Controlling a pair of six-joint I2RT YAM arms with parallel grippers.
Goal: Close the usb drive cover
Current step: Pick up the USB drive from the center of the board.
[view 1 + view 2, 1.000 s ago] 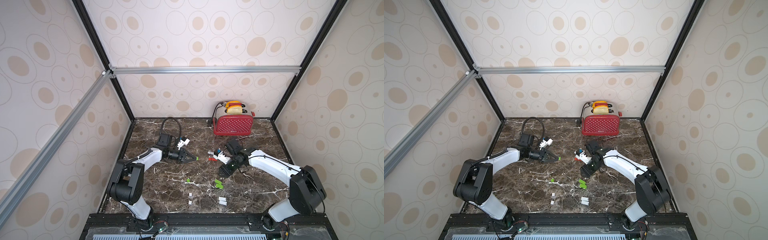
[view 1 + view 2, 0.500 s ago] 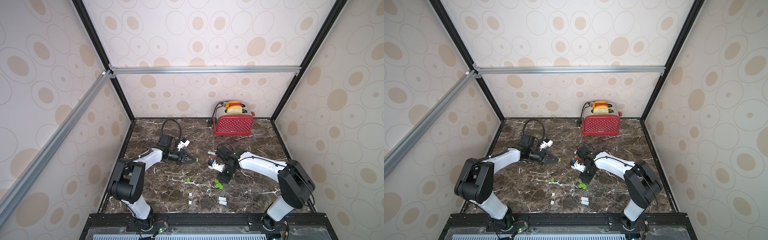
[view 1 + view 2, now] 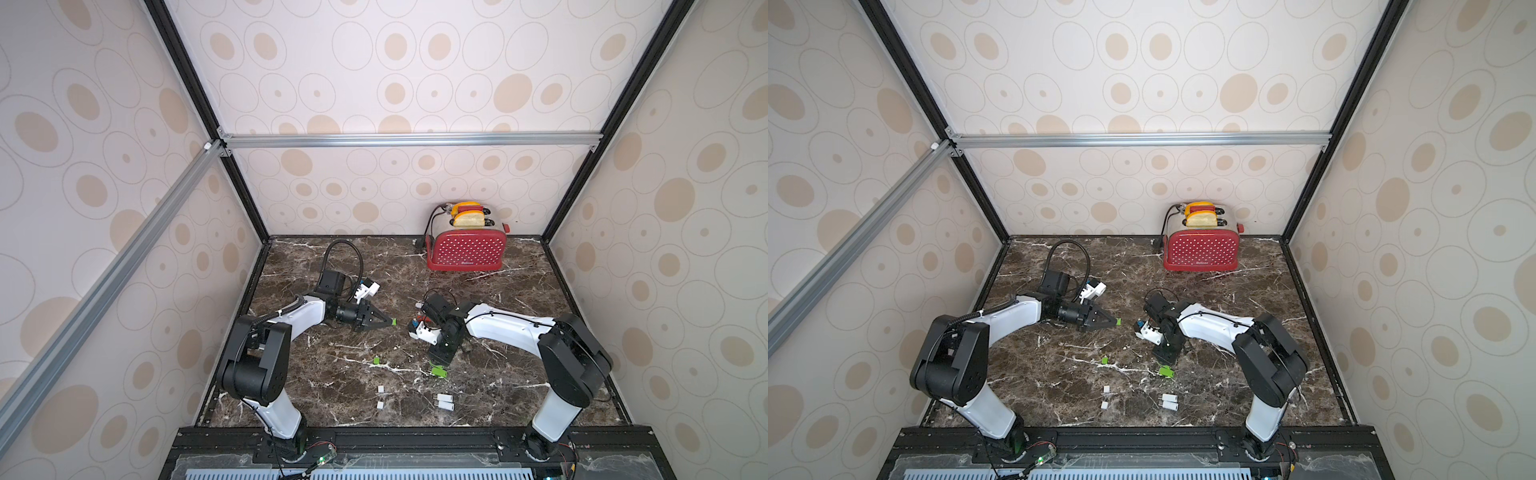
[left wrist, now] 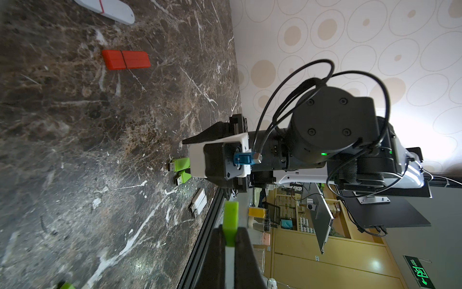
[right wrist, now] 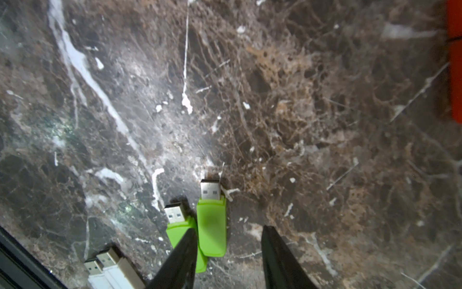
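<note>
I see the left end effector point(image 4: 230, 234) clamped on a green cover point(image 4: 230, 216). The right end effector point(image 5: 229, 229) has its jaws parted over a green usb drive point(image 5: 212, 225). This drive lies uncapped on the table point(image 5: 325, 125), just beside a second green drive point(image 5: 178, 231).

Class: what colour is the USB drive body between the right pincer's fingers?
Bright green USB drive; the right wrist view shows it best.

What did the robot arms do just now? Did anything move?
The right gripper swung toward the table's front edge and came down astride an uncapped green plastic USB drive, with its jaws open. Nothing was grabbed or dropped. The left gripper stayed put, shut on a green plastic cap. The red toaster and white USB drives did not move.
</note>
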